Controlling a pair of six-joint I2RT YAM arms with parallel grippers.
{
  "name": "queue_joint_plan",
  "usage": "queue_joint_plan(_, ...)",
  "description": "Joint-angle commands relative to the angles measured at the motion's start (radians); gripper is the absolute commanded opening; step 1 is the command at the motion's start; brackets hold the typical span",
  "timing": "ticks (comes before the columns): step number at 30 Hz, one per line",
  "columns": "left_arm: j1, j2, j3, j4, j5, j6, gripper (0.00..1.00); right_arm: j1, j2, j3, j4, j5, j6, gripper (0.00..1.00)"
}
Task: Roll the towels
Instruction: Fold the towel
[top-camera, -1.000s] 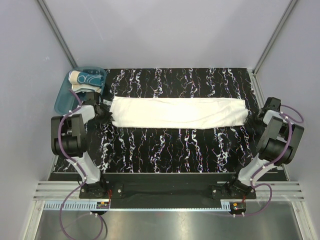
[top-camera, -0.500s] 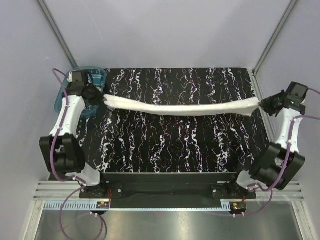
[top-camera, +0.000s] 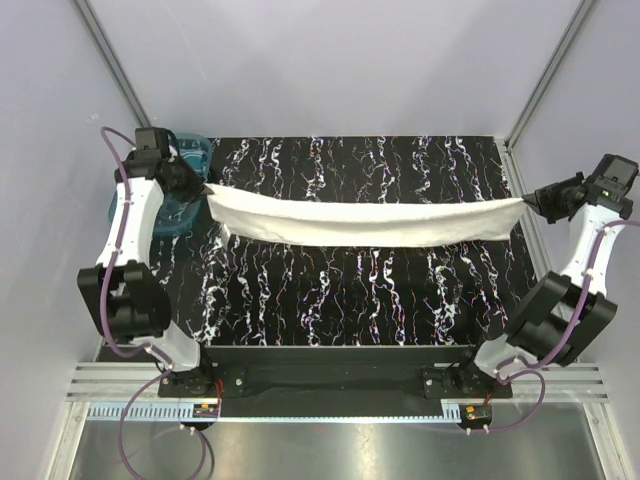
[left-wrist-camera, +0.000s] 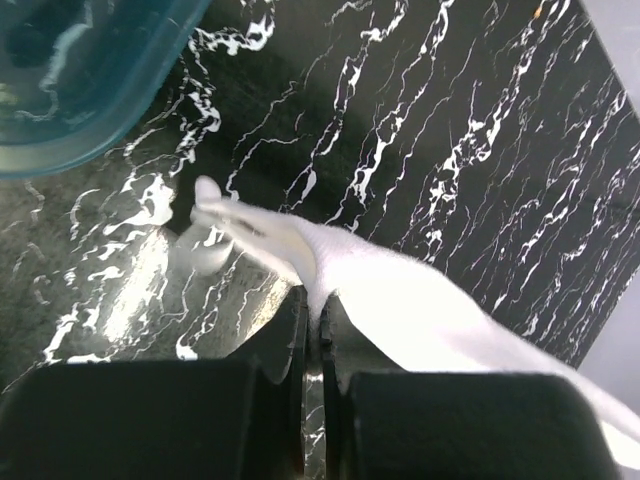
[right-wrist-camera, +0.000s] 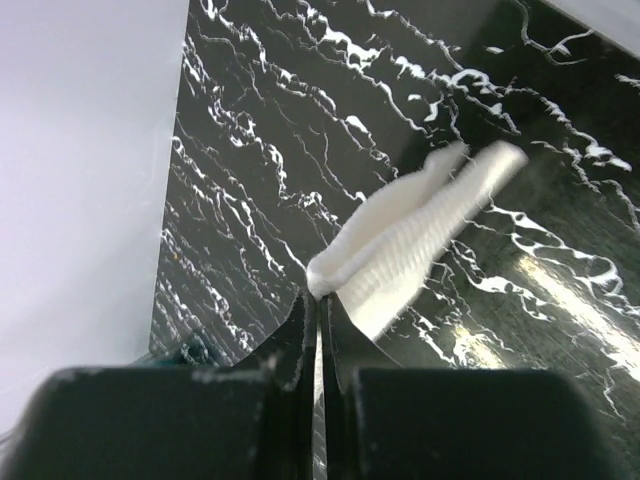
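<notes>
White towel (top-camera: 360, 222) hangs stretched across mid-frame, its ends pinched by closed left gripper (top-camera: 193, 186) and right gripper (top-camera: 537, 201).

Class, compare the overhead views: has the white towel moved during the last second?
Yes. The white towel has risen off the table and stretched outward: it hangs between the left gripper and right gripper, its right end past the table's edge.
</notes>
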Motion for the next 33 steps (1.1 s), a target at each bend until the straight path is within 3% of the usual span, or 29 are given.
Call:
queue_joint_plan(1,0.014,0.061,0.155,0.04,0.082,0.024,0.0,0.006,0.049,0.099,0.041,-0.079,0.001,0.0)
queue_joint_plan(4,0.006,0.09,0.261,0.029,0.08,0.045,0.0,0.008,0.061,0.139,0.105,-0.122,0.013,0.0)
queue_joint_plan(8,0.011,0.047,0.251,0.017,0.043,0.071,0.0,0.008,0.02,0.088,0.122,-0.074,0.023,0.0)
queue_joint_plan(10,0.017,0.02,0.18,0.032,0.06,0.07,0.0,0.006,0.009,0.029,0.117,-0.047,0.024,0.0)
queue_joint_plan(14,0.035,-0.153,-0.202,0.162,0.06,0.065,0.0,-0.005,-0.089,-0.271,0.192,0.025,0.033,0.0)
queue_joint_plan(17,0.038,-0.195,-0.35,0.191,0.053,0.077,0.0,-0.017,-0.124,-0.44,0.264,0.065,0.02,0.0)
queue_joint_plan(24,0.11,-0.198,-0.592,0.208,0.071,0.116,0.0,-0.057,-0.109,-0.545,0.263,0.111,0.0,0.0)
queue_joint_plan(25,0.114,-0.195,-0.601,0.205,0.071,0.12,0.02,-0.06,-0.098,-0.54,0.258,0.111,-0.005,0.0)
queue_joint_plan(28,0.13,-0.197,-0.611,0.199,0.073,0.132,0.21,-0.066,-0.075,-0.535,0.248,0.113,-0.02,0.0)
queue_joint_plan(29,0.134,-0.203,-0.613,0.195,0.073,0.136,0.38,-0.067,-0.08,-0.54,0.245,0.124,-0.026,0.0)
queue_joint_plan(32,0.137,-0.226,-0.627,0.196,0.066,0.136,0.57,-0.067,-0.089,-0.537,0.24,0.131,-0.046,0.0)
queue_joint_plan(33,0.138,-0.23,-0.631,0.199,0.068,0.133,0.7,-0.067,-0.094,-0.532,0.234,0.131,-0.049,0.0)
